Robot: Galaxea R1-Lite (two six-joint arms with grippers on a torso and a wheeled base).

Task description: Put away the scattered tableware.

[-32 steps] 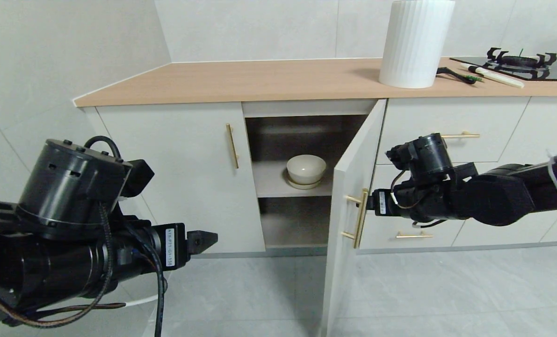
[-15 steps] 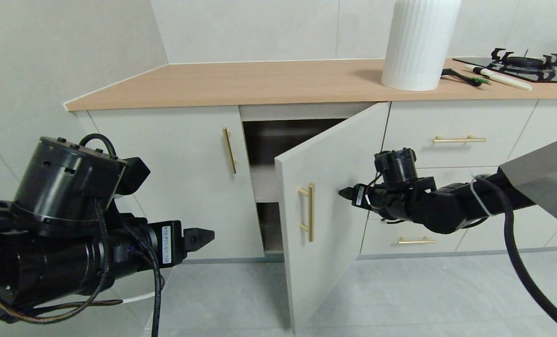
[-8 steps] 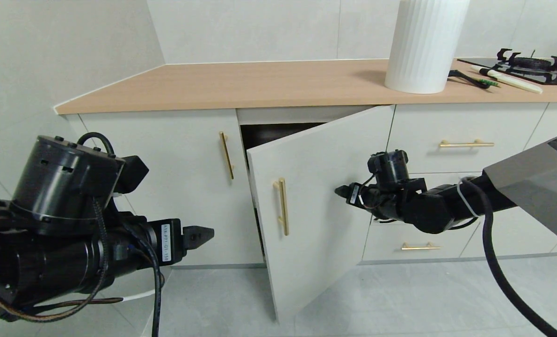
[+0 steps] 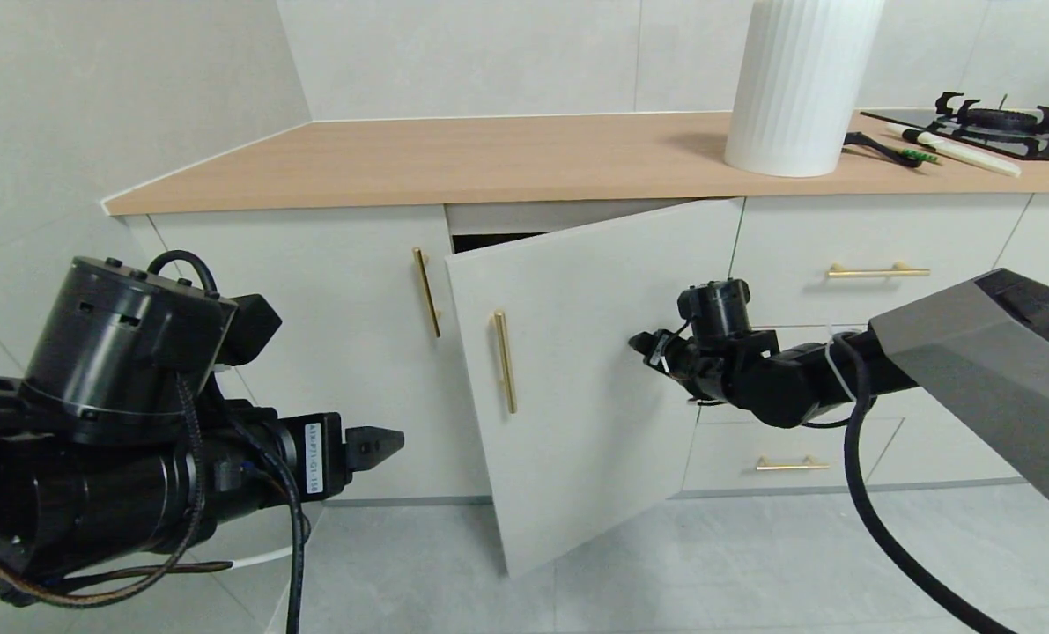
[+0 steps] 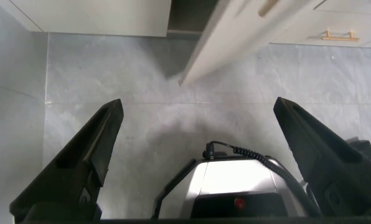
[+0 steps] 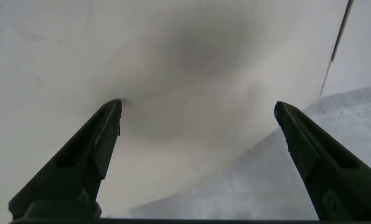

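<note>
The white cabinet door (image 4: 577,352) with its gold handle (image 4: 505,361) stands almost closed; a dark slit (image 4: 498,239) stays at its top corner. The door hides the cabinet's inside. My right gripper (image 4: 640,342) rests against the door's outer face, right of the handle. In the right wrist view this gripper (image 6: 197,107) is open, and one of its fingertips (image 6: 114,109) touches the white panel (image 6: 185,56). My left gripper (image 4: 381,440) hangs low at the left, away from the cabinet. It is open over the grey floor (image 5: 160,118) with nothing in it (image 5: 198,102).
A tall white ribbed vase (image 4: 801,84) stands on the wooden counter (image 4: 489,158). Beside it lie a black tool and a white knife (image 4: 956,148), next to the gas hob (image 4: 1000,119). Drawers with gold handles (image 4: 876,271) are to the right and another door handle (image 4: 425,291) to the left.
The cabinet door has swung from wide open to nearly closed with my right gripper pressed against it. The bowl on the shelf is now hidden. The left arm has kept still.
</note>
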